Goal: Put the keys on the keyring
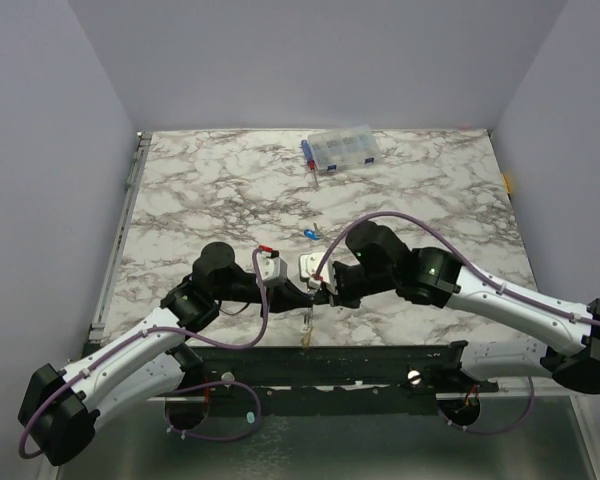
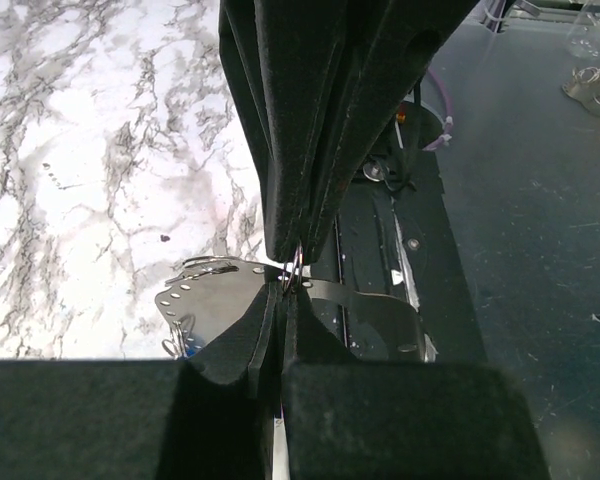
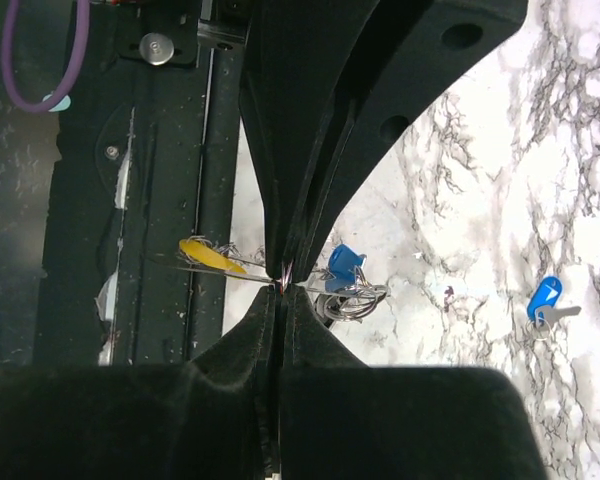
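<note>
Table (image 1: 200, 200) near edge, middle: we see left gripper (image 2: 283, 290) fully closed, pinching the keyring (image 2: 296, 264) | right gripper (image 3: 281, 293) closed on that keyring too, yellow key (image 3: 212, 257) and blue key (image 3: 345, 262) hanging there | mid-table: loose blue key (image 1: 310, 236) | far edge: clear box (image 1: 342, 150)

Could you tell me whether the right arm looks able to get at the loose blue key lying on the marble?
Probably within reach: the blue key lies in the open just beyond the right gripper, with nothing between. But its jaws are shut on the keyring, so it would have to let go first.
</note>
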Robot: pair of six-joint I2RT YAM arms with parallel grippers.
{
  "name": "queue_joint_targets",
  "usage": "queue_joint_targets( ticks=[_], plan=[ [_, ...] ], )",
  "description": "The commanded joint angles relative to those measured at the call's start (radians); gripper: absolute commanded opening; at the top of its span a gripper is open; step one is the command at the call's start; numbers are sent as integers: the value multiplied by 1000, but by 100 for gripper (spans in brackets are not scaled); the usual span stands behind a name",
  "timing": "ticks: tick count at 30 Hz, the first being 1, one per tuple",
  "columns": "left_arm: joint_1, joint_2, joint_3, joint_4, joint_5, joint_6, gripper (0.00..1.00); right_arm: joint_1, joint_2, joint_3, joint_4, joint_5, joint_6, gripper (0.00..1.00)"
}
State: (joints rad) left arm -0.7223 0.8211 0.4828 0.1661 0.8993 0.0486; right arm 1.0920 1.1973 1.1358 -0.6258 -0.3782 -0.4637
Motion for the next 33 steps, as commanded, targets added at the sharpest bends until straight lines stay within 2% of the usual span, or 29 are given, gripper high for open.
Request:
queue_joint_targets(
  ticks=[1, 3, 6, 8, 11, 14, 20, 24, 29, 33],
  plan=[
    [-8, -46, 88, 151, -35, 44, 5, 10, -68, -84, 42, 74, 56, 1],
    [-7, -70, 82, 146, -45, 72, 20, 9, -149, -160, 191, 122, 101, 1],
    [-6, -124, 64, 144, -64, 113, 37, 9, -280, -286, 420, 212, 189, 1],
    [-2, -162, 54, 140, -91, 130, 43, 9, -363, -376, 572, 269, 257, 1],
    [12, -211, 47, 125, -149, 152, 45, 9, -496, -499, 758, 354, 346, 1],
    [27, -235, 39, 122, -216, 172, 50, 10, -616, -612, 907, 351, 400, 1],
    [31, -143, 39, 124, -453, 164, 59, 9, -774, -688, 970, 372, 459, 1],
    [32, -4, 95, 109, -623, 62, 60, 9, -821, -681, 916, 437, 461, 1],
    [33, 226, 267, -16, -757, -161, 51, 9, -845, -628, 762, 466, 461, 1],
    [12, 396, 361, -67, -805, -252, 45, 9, -946, -622, 694, 560, 461, 0]
  ],
)
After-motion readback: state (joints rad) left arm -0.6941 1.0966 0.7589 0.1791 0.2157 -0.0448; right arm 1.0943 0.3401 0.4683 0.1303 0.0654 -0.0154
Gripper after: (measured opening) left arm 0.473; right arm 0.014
